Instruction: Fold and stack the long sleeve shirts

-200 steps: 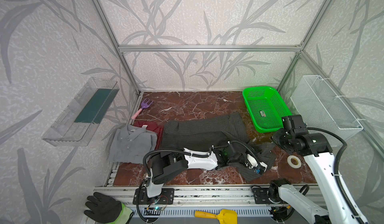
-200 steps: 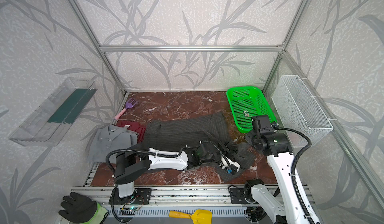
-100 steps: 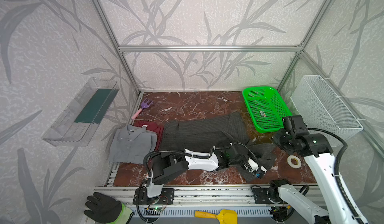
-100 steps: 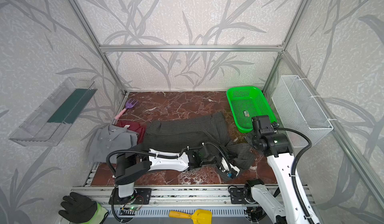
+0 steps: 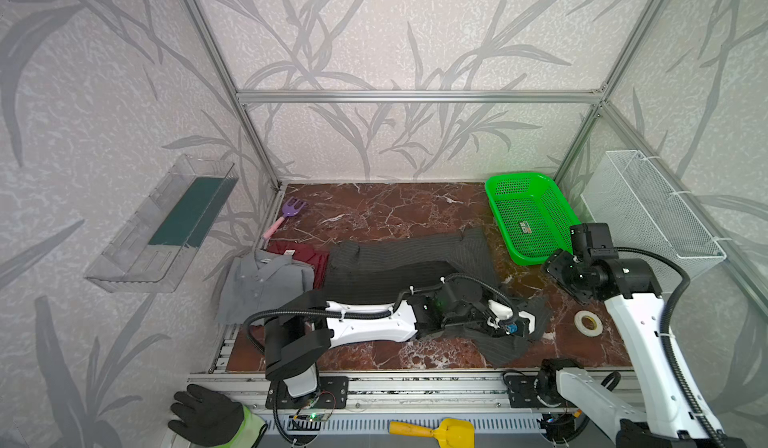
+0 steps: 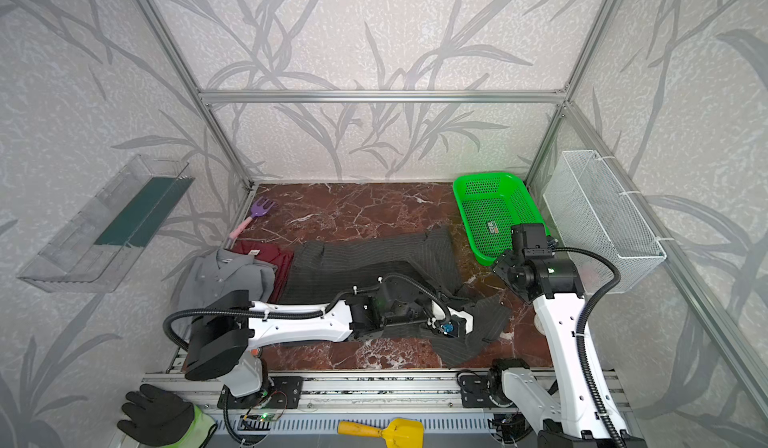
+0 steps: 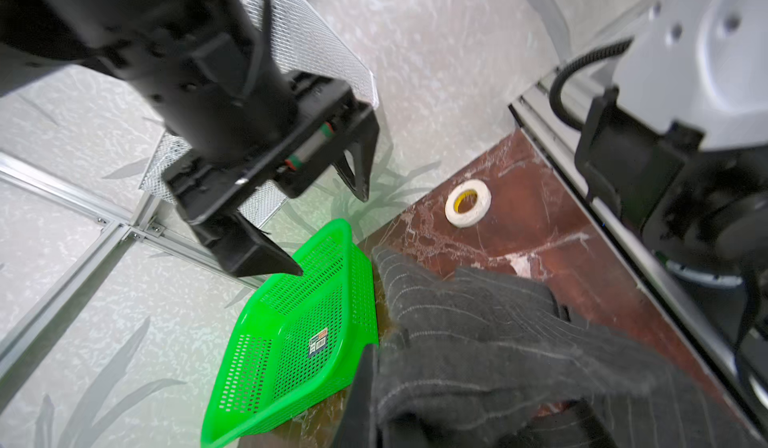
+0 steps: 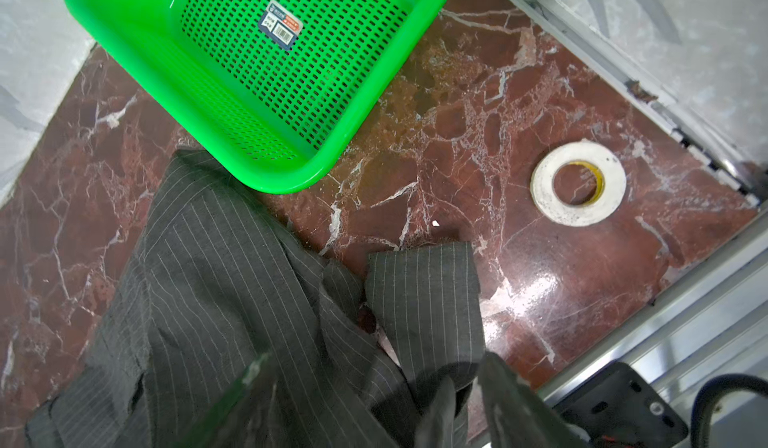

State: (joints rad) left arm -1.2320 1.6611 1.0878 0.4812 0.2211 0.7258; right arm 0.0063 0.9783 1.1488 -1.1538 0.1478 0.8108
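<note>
– Left wrist view: what is the right gripper doing?
– It hangs in the air with its jaws wide apart and nothing between them. It is over the right end of the tabletop, near the green basket.
– And the left gripper?
– It stretches across to the front right and sits low on the pinstriped shirt. It is closed. In the left wrist view the striped cloth bunches up right at its fingers, so it is pinching a fold of that shirt's trailing end.
– Where does the pinstriped shirt lie?
– Across the middle of the tabletop. It is dark charcoal with thin pale stripes. The body is spread towards the back, and a rumpled part runs out to the front right. In the right wrist view one corner meets the near corner of the green basket, and a flat cuff end lies on the marble.
– The other shirts?
– At the left edge. The grey collared shirt lies folded, partly over the dark red shirt. The red one shows between it and the pinstriped one, right up against both.
– Anything else close by?
– A roll of white tape lies flat on the tabletop, to the right of the rumpled part and apart from it.
</note>
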